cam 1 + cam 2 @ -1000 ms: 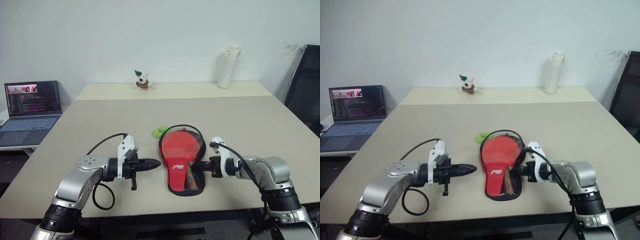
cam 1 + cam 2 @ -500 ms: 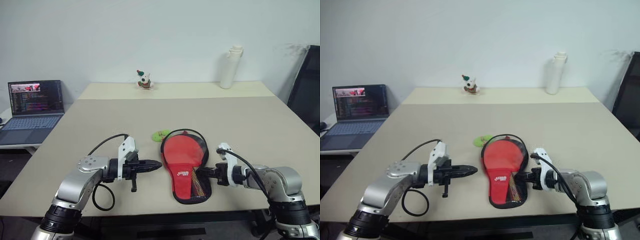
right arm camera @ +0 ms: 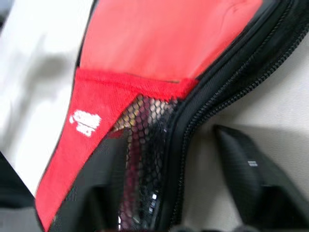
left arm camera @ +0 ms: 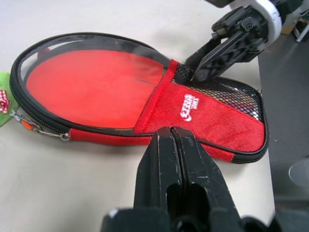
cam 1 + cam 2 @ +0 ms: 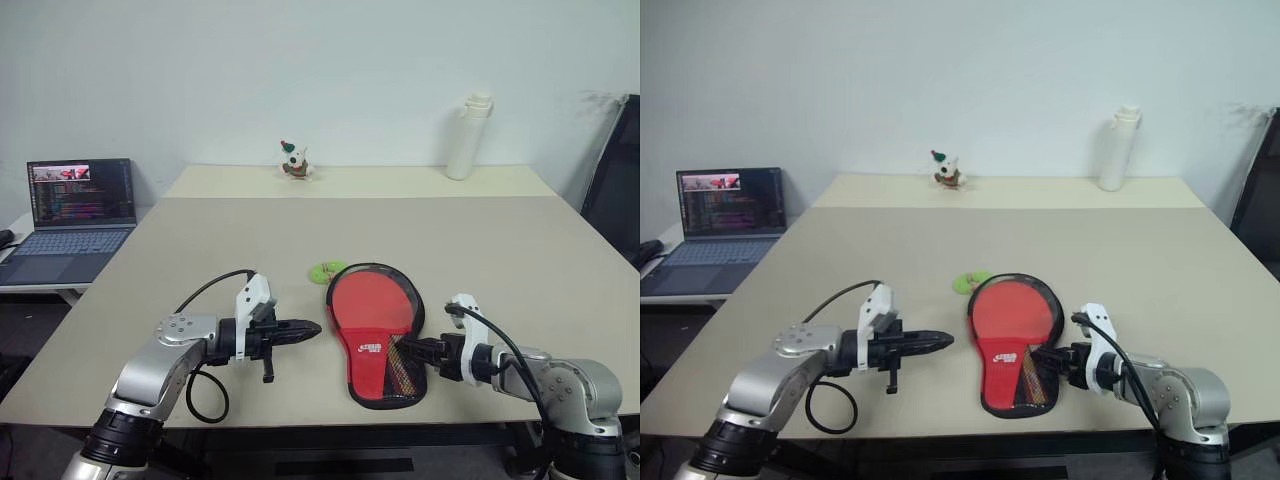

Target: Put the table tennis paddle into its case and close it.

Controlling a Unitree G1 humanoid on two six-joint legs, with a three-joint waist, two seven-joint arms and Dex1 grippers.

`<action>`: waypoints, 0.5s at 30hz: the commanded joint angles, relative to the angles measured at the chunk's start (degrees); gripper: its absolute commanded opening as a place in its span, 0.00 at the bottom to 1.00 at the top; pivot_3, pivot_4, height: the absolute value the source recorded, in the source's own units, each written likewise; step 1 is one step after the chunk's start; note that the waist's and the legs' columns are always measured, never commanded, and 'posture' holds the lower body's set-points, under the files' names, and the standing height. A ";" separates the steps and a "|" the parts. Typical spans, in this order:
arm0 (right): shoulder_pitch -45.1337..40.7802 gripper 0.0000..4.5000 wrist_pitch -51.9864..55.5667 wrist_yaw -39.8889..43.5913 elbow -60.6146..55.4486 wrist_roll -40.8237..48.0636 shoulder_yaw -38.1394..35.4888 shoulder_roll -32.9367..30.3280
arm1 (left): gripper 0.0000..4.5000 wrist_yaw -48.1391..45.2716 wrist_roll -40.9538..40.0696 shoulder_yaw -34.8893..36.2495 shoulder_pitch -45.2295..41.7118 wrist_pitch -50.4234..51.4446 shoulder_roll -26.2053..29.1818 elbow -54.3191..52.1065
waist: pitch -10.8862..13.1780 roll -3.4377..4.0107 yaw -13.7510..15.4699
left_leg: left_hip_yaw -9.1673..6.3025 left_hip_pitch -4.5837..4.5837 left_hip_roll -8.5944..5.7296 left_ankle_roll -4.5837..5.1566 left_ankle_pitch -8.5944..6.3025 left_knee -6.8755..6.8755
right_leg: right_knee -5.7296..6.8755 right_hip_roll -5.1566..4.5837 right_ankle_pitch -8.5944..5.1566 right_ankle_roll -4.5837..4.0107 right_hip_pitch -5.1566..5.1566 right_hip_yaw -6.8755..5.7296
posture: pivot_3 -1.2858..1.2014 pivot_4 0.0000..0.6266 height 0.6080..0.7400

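Paddle seated in its case, zip not yet closed.

In the head view, the laptop sits at the far left edge. Lower left of centre, the left gripper is clenched on nothing and points toward the case, just short of its near edge. The case lies flat at lower centre of the table, a green tag just beside its upper left. The table tennis paddle is inside, its red face covered by the clear round flap, its handle under the mesh pocket. At lower right, the right gripper is released, its fingers spread against the case's right edge by the zip. I judge insertion done; zipping shut remains.
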 commanded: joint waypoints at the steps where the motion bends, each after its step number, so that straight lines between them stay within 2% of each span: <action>1: 0.26 0.99 -1.91 -1.37 -4.68 1.94 -5.24 0.90 | 0.00 2.58 1.13 1.75 -1.63 -2.49 -0.69 1.44 | 0.00 0.00 -0.06 | 0.03 -0.01 0.00 0.00 0.00 0.00 | -0.02 0.00 0.00 0.00 -0.01 0.03 | 0.52 0.24 1.00; 4: 0.52 1.00 -5.05 -1.07 -5.44 1.64 -6.32 -0.12 | 0.00 6.07 2.42 2.11 -3.58 -3.57 -2.17 4.27 | 0.00 0.00 -0.40 | 0.05 -0.01 0.01 0.00 0.00 -0.01 | -0.02 0.01 0.00 0.00 -0.02 0.04 | 0.52 0.24 1.00; 7: 0.56 1.00 -6.05 0.47 -5.60 2.89 -7.37 -1.79 | 0.12 8.62 3.78 2.14 -5.46 -4.22 -3.19 6.50 | 0.00 0.00 -0.51 | 0.03 0.00 0.02 0.00 0.00 -0.02 | 0.00 0.05 0.00 0.00 -0.02 0.03 | 0.52 0.24 1.00; 8: 0.51 1.00 -6.17 1.32 -6.02 3.65 -7.22 -2.44 | 0.20 9.51 4.14 2.18 -6.09 -4.13 -3.51 7.25 | 0.00 0.00 -0.51 | 0.03 0.00 0.02 0.00 0.00 -0.02 | 0.00 0.05 0.00 0.00 -0.02 0.03 | 0.52 0.24 1.00; 9: 0.12 1.00 -6.26 1.94 -6.37 4.35 -6.97 -2.75 | 0.21 10.90 4.70 2.39 -7.05 -4.33 -4.02 8.47 | 0.00 0.00 -0.58 | 0.03 0.00 0.02 0.00 0.00 -0.02 | 0.00 0.05 0.00 0.00 -0.02 0.03 | 0.52 0.24 1.00; 10: -0.23 1.00 -6.47 2.10 -6.50 4.78 -6.60 -3.03 | 0.29 12.12 5.18 2.62 -7.99 -4.57 -4.52 9.70 | 0.01 0.01 -0.62 | 0.05 0.00 0.03 0.00 0.00 -0.04 | -0.01 0.05 0.00 0.00 -0.03 0.05 | 0.52 0.24 1.00; 11: -0.65 1.00 -6.96 2.27 -6.43 4.78 -5.78 -3.32 | 0.30 13.95 5.97 2.91 -9.47 -4.88 -5.30 11.83 | 0.01 0.01 -0.60 | 0.05 0.00 0.02 0.00 0.00 -0.04 | 0.00 0.05 0.00 0.00 -0.03 0.05 | 0.52 0.24 1.00; 15: -1.90 1.00 -9.59 2.44 -6.17 3.39 -1.53 -4.48 | 0.59 20.33 9.09 2.89 -16.57 -6.04 -8.92 21.73 | 0.01 -0.01 -0.58 | 0.01 0.01 0.00 0.00 0.00 0.00 | 0.02 0.06 0.01 0.01 -0.01 0.02 | 0.52 0.24 1.00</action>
